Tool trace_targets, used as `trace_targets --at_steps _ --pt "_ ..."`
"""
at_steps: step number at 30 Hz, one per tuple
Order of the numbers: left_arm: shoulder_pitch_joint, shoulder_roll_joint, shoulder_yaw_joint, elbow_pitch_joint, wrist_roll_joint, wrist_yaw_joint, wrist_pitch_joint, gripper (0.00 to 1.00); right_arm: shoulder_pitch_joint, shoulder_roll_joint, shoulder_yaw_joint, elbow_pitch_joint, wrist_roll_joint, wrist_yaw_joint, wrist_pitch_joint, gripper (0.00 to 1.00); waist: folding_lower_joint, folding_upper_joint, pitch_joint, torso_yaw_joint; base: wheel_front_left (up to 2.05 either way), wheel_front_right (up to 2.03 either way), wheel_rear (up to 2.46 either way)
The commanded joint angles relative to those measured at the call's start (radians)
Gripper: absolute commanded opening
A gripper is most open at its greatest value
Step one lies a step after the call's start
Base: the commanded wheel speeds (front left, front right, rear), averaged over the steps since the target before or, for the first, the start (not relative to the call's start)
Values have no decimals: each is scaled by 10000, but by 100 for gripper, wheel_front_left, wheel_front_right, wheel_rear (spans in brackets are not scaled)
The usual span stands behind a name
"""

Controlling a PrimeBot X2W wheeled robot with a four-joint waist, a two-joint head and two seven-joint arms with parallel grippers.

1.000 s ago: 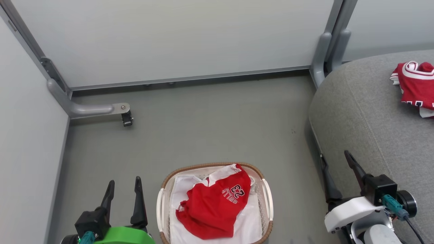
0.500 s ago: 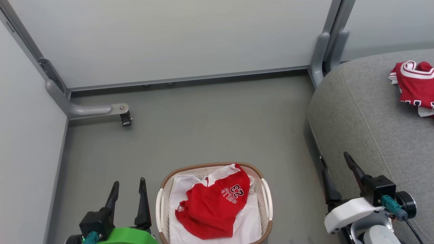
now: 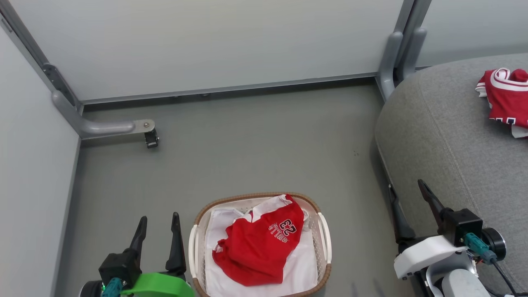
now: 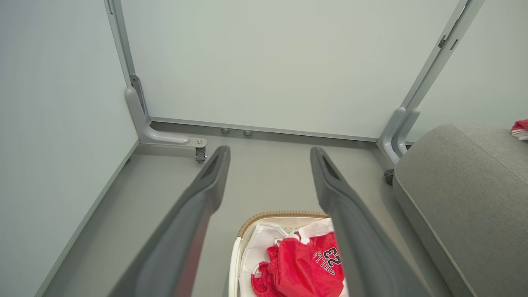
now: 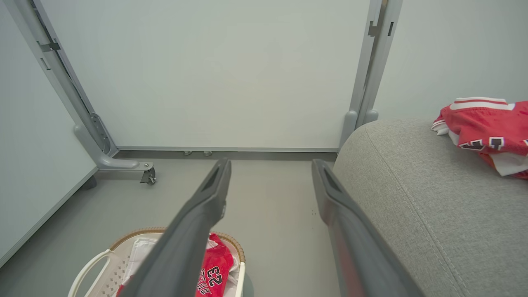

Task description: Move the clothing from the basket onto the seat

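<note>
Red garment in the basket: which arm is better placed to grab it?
Left, probably. The left gripper is open beside the basket holding the red garment; the right gripper, also open, sits farther off by the seat.

Upside down in the head view, the red garment (image 3: 255, 247) in the basket (image 3: 192, 251) reads "BULLS 23". Black letters on the other red garment (image 3: 505, 99) on the seat (image 3: 437, 136) are unreadable.

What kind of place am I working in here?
Likely a staged test bay rather than a real home: pale partition panels on a grey castered leg enclose the floor, with a grey seat and a laundry basket of red clothing.
</note>
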Motion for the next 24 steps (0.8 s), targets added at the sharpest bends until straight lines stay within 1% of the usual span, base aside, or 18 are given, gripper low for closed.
trace_targets --at_steps 1,7,10,13,17,24 --pt "-261 11 -29 9 124 -23 -8 100 -86 -35 -3 -45 69 -14 -48 100 0 0 117 -22 0 0 0" --pt "-897 12 -285 129 516 -189 -8 100 -365 -35 -29 -258 93 -14 -48 100 0 0 768 -94 0 0 0" --pt "-1452 43 -459 256 933 -290 -8 100 -635 -33 -38 -371 36 -14 -48 100 0 0 1294 -207 0 0 0" --pt "-2250 100 -644 698 1232 -413 -8 100 -949 -35 -38 -520 43 -14 -49 100 0 0 2006 -388 0 0 0" --pt "-3468 198 -1012 1623 1679 -543 197 100 -1507 -33 37 -715 97 -14 -49 100 0 0 3132 -756 0 0 0" --pt "-5454 269 -1745 3823 2326 -727 901 100 -2315 -30 446 -938 184 -14 -49 100 0 0 4945 -1483 0 0 0"
